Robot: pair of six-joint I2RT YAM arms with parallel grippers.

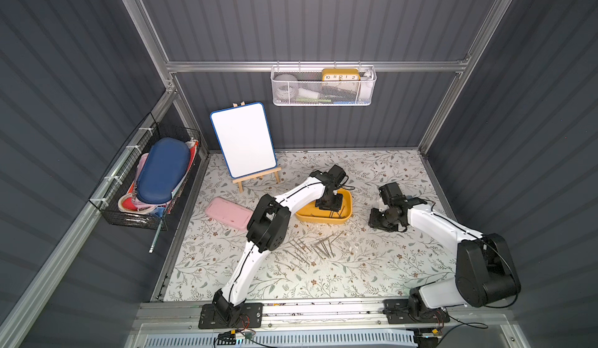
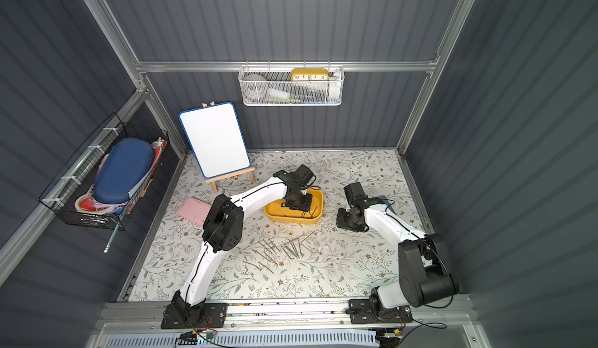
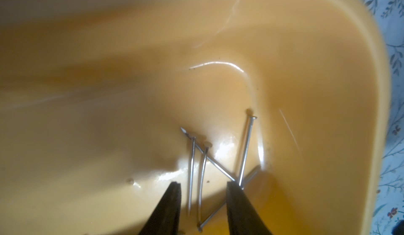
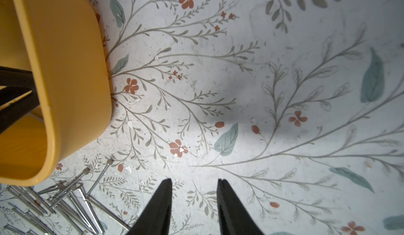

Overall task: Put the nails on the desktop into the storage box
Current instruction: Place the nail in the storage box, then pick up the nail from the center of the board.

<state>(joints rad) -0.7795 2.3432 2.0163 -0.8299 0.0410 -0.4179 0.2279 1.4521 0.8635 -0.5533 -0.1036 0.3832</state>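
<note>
Inside the storage box, the left gripper hangs unclenched, a few nails lying loose between its jaws. Beside the box, the right gripper gapes empty over the desktop.

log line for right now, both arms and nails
left gripper: jaws open over nails in storage box | right gripper: jaws open, empty, above desktop | loose nails: piled beside box

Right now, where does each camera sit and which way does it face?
Top views: high up front, looking down on the desktop; left arm, right arm visible.
Left wrist: on the left arm, looking into the storage box past the open left gripper at nails.
Right wrist: on the right arm, looking at desktop past the open right gripper.
Shared: every view shows the storage box.
</note>
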